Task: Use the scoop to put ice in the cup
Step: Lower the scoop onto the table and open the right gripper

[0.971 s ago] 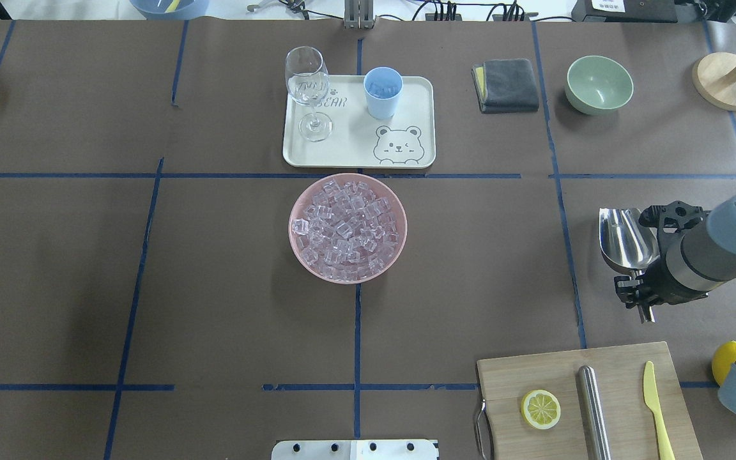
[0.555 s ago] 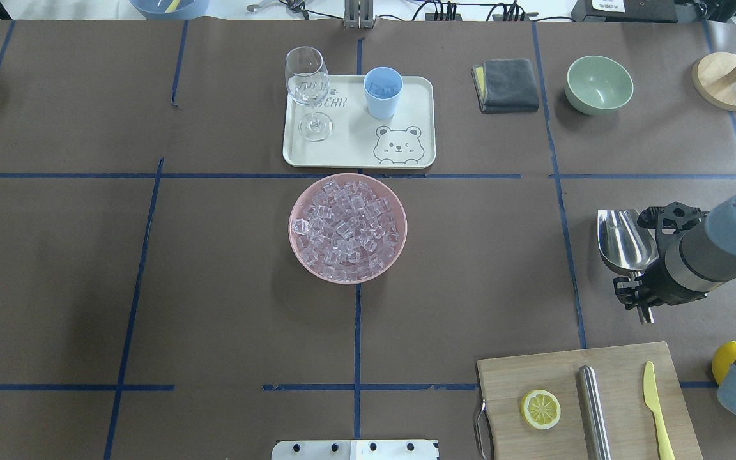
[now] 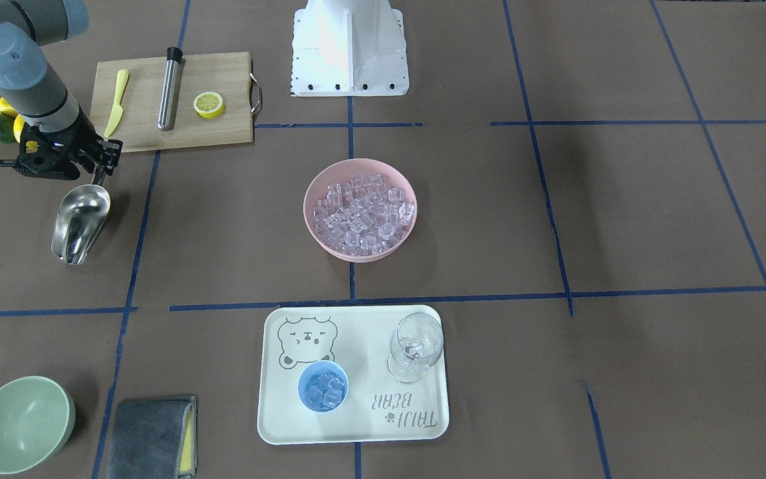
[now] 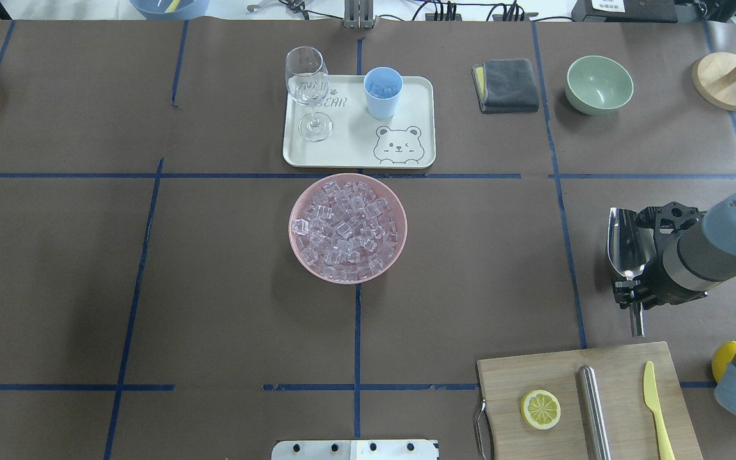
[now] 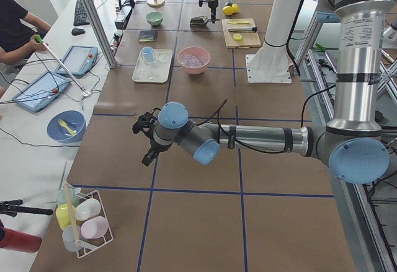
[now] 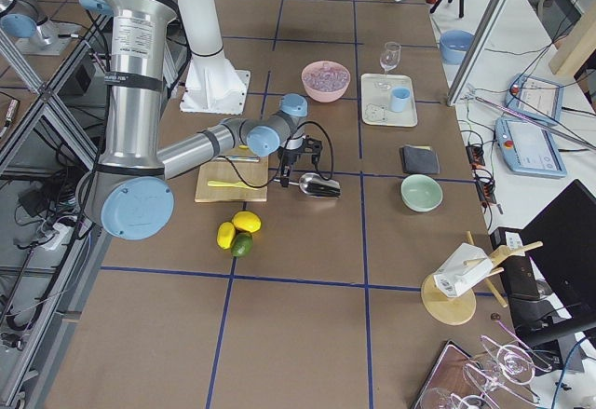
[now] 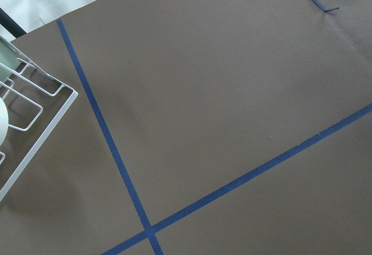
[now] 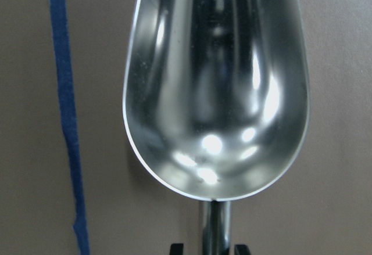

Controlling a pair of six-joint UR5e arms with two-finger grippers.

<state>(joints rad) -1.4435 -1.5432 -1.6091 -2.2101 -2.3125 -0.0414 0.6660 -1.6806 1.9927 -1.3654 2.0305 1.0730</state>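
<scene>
The ice [image 4: 347, 227] is a heap of clear cubes in a pink bowl [image 4: 298, 252] at the table's middle. The light-blue cup [image 4: 383, 92] stands on a cream tray [image 4: 358, 163] and holds a few cubes, as the front-facing view [image 3: 323, 387] shows. My right gripper [image 4: 630, 295] is opening on the handle of the steel scoop [image 4: 627, 236], low over the table at the right. In the right wrist view the scoop's trough [image 8: 218, 86] is empty. My left gripper [image 5: 146, 142] shows only in the exterior left view, over bare table; it is open.
A wine glass [image 4: 307, 89] stands on the tray beside the cup. A grey cloth [image 4: 505, 84] and a pale green bowl [image 4: 598, 83] lie at the far right. A cutting board [image 4: 508, 377] holds a lemon slice, a steel tube and a yellow knife.
The scoop has turned in my right gripper. From overhead its trough looks narrower and its handle now points straight toward the near edge. The wrist shifted slightly.
</scene>
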